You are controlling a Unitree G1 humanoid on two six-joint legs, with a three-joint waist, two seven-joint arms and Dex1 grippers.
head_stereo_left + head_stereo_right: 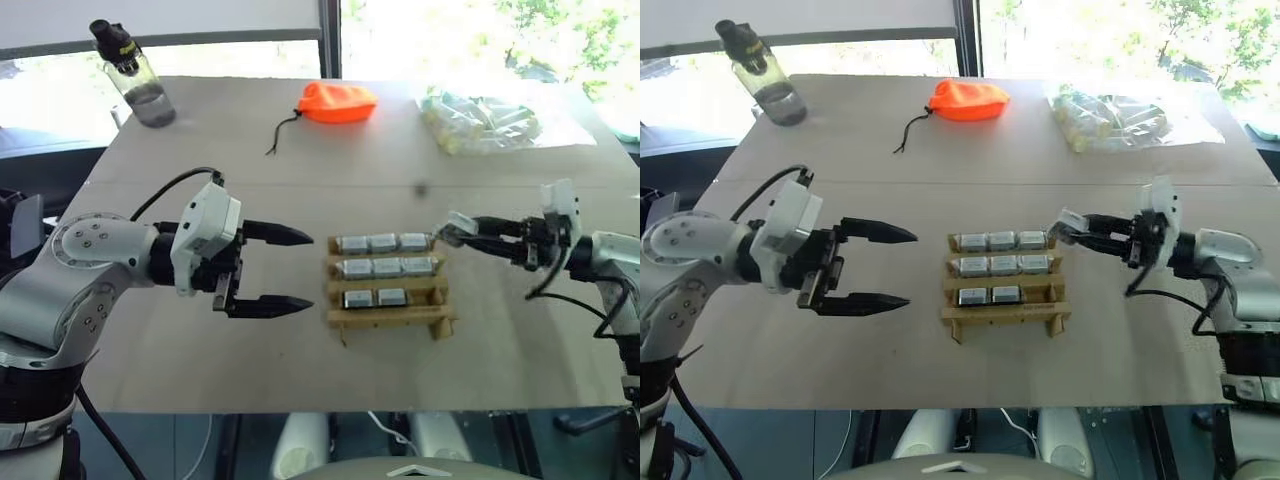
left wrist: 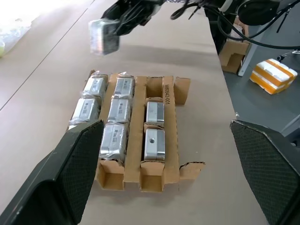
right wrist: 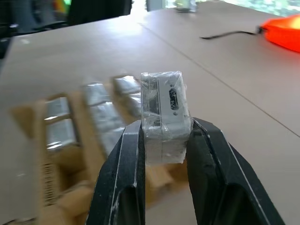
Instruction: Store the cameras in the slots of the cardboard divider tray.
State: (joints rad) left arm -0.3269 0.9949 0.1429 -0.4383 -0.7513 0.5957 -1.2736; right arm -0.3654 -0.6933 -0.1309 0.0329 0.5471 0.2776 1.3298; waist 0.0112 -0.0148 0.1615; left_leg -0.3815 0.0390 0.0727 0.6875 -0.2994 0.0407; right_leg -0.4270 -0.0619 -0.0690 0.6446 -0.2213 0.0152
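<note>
Cardboard divider tray (image 1: 388, 298) at mid-table between the two grippers, holding eight cameras (image 1: 385, 267): three in the far row, three in the middle row, two in the near row, whose right-hand slot stands empty. Left wrist view reads a printed code on one divider strip, roughly "M8654Z-001", illegible from the head views. Left gripper (image 1: 282, 270), fingers spread wide and holding nothing, just left of the tray. Right gripper (image 3: 164, 140) pinches a plastic-wrapped camera (image 3: 164, 117), a port visible on its side, raised above the table just beyond the tray's right end. Farther back: orange pouch (image 1: 337, 102), bag of pale packets (image 1: 480, 122), water bottle (image 1: 135, 75)
</note>
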